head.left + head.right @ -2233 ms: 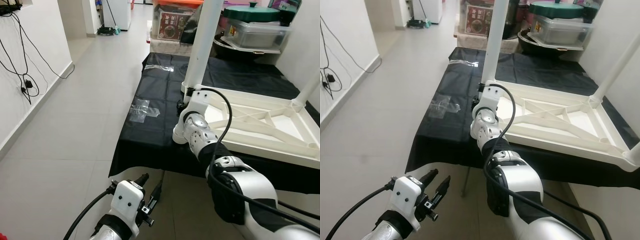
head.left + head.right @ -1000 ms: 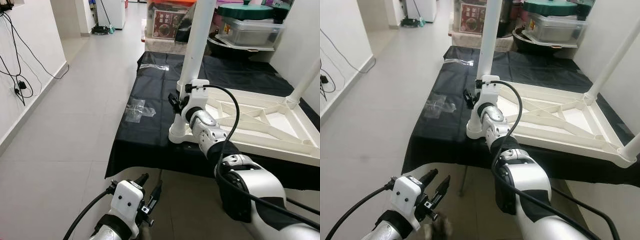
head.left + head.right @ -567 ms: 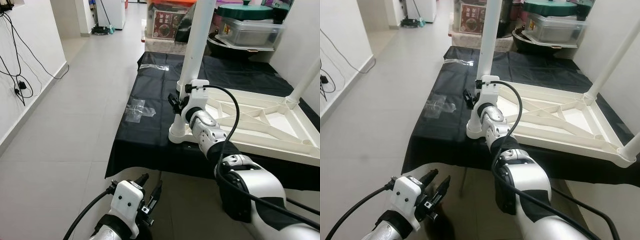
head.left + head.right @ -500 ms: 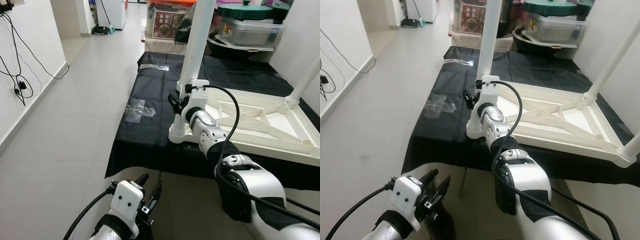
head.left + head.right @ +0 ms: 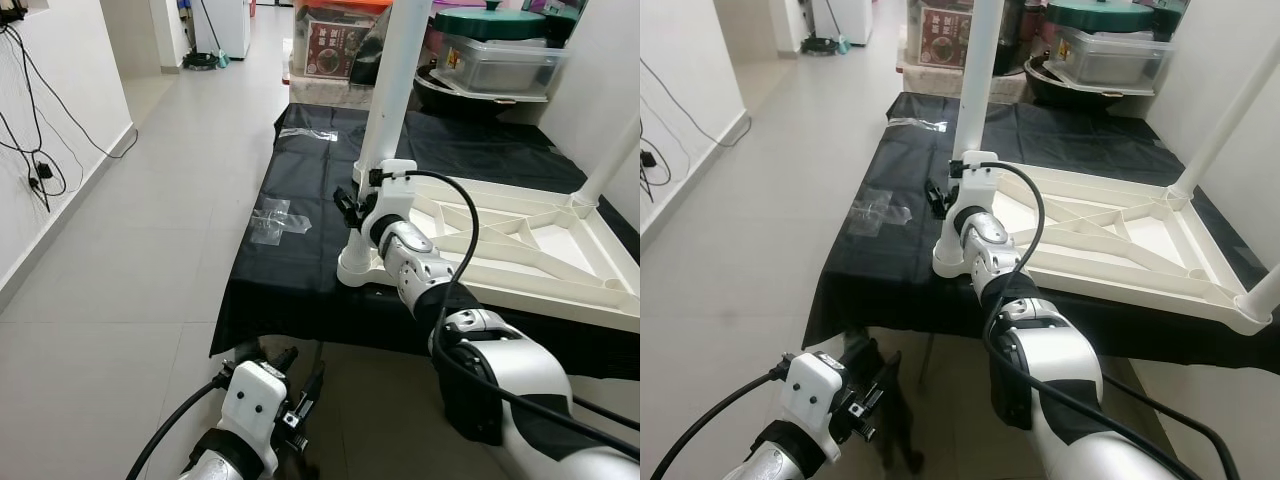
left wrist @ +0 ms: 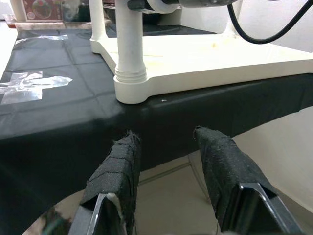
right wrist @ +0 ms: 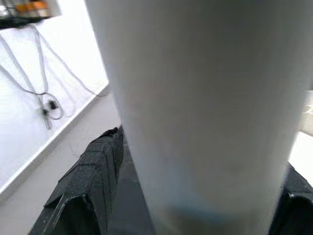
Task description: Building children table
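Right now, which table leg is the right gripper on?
The near-left leg, at the table's corner nearest the robot; right gripper is open around it, well above its socket.

Upturned white table [image 5: 1120, 240] on black-covered desk [image 5: 890, 270]; right claw [image 5: 940, 196] open around its near-corner leg [image 5: 976, 80]; left claw [image 5: 872, 385] low, open.

Black cloth [image 5: 300, 270], clear plastic wrap [image 5: 277, 219], storage boxes [image 5: 500, 60]
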### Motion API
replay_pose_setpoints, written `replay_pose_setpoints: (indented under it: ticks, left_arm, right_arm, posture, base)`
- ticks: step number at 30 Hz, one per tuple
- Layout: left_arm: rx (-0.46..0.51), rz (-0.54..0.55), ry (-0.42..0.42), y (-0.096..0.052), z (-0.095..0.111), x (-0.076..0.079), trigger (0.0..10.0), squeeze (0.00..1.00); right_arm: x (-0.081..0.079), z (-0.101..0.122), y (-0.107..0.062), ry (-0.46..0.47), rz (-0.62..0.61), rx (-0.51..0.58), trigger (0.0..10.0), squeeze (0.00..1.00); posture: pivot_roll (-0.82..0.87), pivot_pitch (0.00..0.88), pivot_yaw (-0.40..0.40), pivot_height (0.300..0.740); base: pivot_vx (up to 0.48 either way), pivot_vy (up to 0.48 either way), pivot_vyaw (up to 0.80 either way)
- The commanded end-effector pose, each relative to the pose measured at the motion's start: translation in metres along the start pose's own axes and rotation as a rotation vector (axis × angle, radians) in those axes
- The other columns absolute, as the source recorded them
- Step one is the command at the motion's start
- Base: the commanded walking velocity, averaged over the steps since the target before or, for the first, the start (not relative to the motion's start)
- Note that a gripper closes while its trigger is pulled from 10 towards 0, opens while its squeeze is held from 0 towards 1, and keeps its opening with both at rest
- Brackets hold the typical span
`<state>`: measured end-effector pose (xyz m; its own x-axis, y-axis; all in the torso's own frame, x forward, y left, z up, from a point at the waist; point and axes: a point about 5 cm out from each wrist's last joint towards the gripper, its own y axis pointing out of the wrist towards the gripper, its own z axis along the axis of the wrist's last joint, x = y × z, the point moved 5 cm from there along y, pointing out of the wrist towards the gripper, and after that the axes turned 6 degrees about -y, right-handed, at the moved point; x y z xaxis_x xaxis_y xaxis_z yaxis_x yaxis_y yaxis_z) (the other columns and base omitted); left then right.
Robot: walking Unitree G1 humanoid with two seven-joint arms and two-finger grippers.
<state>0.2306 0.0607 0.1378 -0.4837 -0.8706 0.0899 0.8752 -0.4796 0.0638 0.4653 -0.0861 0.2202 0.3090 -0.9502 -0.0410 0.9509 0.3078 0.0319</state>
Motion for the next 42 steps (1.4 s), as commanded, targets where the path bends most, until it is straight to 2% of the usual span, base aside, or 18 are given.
replay_pose_setpoints:
  ticks: [1,3,5,9,14,15,18,25,26,27,30,31,33,35,38,39,40,42]
  left_arm:
    - [-0.016,-0.001,-0.003,0.000,-0.004,0.001,10.0,0.00]
    - [-0.015,-0.001,-0.003,-0.001,-0.003,0.001,10.0,0.00]
    - [-0.014,0.002,-0.004,-0.001,-0.003,0.001,10.0,0.00]
    - [-0.014,0.006,-0.004,-0.001,-0.003,0.001,10.0,0.00]
    - [-0.014,0.011,-0.003,-0.001,-0.003,0.000,10.0,0.00]
    - [-0.014,0.011,-0.003,-0.001,-0.003,0.000,10.0,0.00]
    - [-0.011,0.012,0.000,0.000,-0.003,0.000,10.0,0.00]
    - [-0.011,0.012,0.001,0.000,-0.003,0.000,10.0,0.00]
    - [-0.011,0.012,0.001,0.001,-0.002,0.000,10.0,0.00]
    - [-0.011,0.016,0.002,0.000,-0.003,0.000,10.0,0.00]
    - [-0.010,0.018,0.002,0.000,-0.003,0.000,10.0,0.00]
    - [-0.010,0.022,0.002,0.000,-0.003,0.000,10.0,0.00]
    - [-0.009,0.026,0.000,0.000,-0.002,-0.001,10.0,0.00]
    - [-0.009,0.026,0.000,0.000,-0.002,-0.001,10.0,0.00]
    - [-0.014,0.019,0.001,0.000,-0.004,0.000,10.0,0.00]
    - [-0.015,0.018,0.000,0.000,-0.004,0.000,10.0,0.00]
    - [-0.015,0.018,0.000,0.000,-0.004,0.000,10.0,0.00]
    - [-0.018,0.015,0.000,0.000,-0.005,0.000,10.0,0.00]
  right_arm:
    - [-0.007,-0.006,-0.001,0.001,0.060,-0.016,10.0,0.00]
    - [-0.012,-0.004,-0.001,0.002,0.131,-0.014,10.0,0.00]
    - [-0.021,0.001,-0.005,0.005,0.294,-0.027,10.0,0.00]
    - [-0.026,0.001,-0.007,-0.006,0.368,-0.037,10.0,0.00]
    - [-0.044,-0.007,-0.019,-0.093,0.598,-0.081,10.0,0.00]
    - [-0.044,-0.007,-0.019,-0.093,0.598,-0.081,10.0,0.00]
    - [-0.074,-0.010,-0.039,-0.122,0.920,-0.105,10.0,0.00]
    - [-0.089,-0.004,-0.050,-0.095,1.076,-0.089,10.0,0.00]
    - [-0.091,-0.004,-0.050,-0.101,1.086,-0.086,3.2,0.00]
    - [-0.092,-0.006,-0.048,-0.119,1.061,-0.087,0.0,0.00]
    - [-0.092,-0.008,-0.046,-0.132,1.042,-0.088,0.0,0.00]
    - [-0.088,-0.010,-0.036,-0.169,0.920,-0.086,0.0,0.00]
    - [-0.064,-0.012,-0.013,-0.211,0.575,-0.087,0.0,0.00]
    - [-0.064,-0.012,-0.013,-0.211,0.575,-0.087,0.0,0.00]
    - [-0.003,-0.011,0.000,-0.144,0.062,-0.105,0.0,0.00]
    - [0.012,-0.010,-0.002,-0.115,-0.049,-0.107,0.0,0.00]
    - [0.012,-0.010,-0.002,-0.115,-0.049,-0.107,0.0,0.00]
    - [0.050,-0.010,-0.011,-0.018,-0.357,-0.080,0.0,0.00]
  posture:
    - [0.11,0.060,-0.097,0.740]
    - [0.11,0.064,-0.102,0.740]
    - [0.11,0.066,-0.104,0.740]
    - [0.11,0.070,-0.103,0.740]
    - [0.11,0.069,-0.106,0.740]
    - [0.11,0.069,-0.106,0.740]
    - [0.11,0.068,-0.109,0.740]
    - [0.11,0.067,-0.110,0.740]
    - [0.11,0.067,-0.110,0.740]
    - [0.11,0.067,-0.111,0.740]
    - [0.11,0.064,-0.111,0.740]
    - [0.11,0.064,-0.114,0.740]
    - [0.11,0.060,-0.110,0.740]
    - [0.11,0.060,-0.110,0.740]
    - [0.11,0.051,-0.107,0.740]
    - [0.11,0.051,-0.107,0.740]
    - [0.11,0.051,-0.107,0.740]
    - [0.11,0.048,-0.106,0.740]
  base:
    - [0.000,0.000,0.00]
    - [0.000,0.000,0.00]
    - [0.000,0.000,0.00]
    - [0.000,0.000,0.00]
    - [0.000,0.000,0.00]
    - [0.000,0.000,0.00]
    - [0.000,0.000,0.00]
    - [0.000,0.000,0.00]
    - [0.000,0.000,0.00]
    - [0.000,0.000,0.00]
    - [0.000,0.000,0.00]
    - [0.000,0.000,0.00]
    - [0.000,0.000,0.00]
    - [0.000,0.000,0.00]
    - [0.000,0.000,0.00]
    - [0.000,0.000,0.00]
    - [0.000,0.000,0.00]
    - [0.000,0.000,0.00]
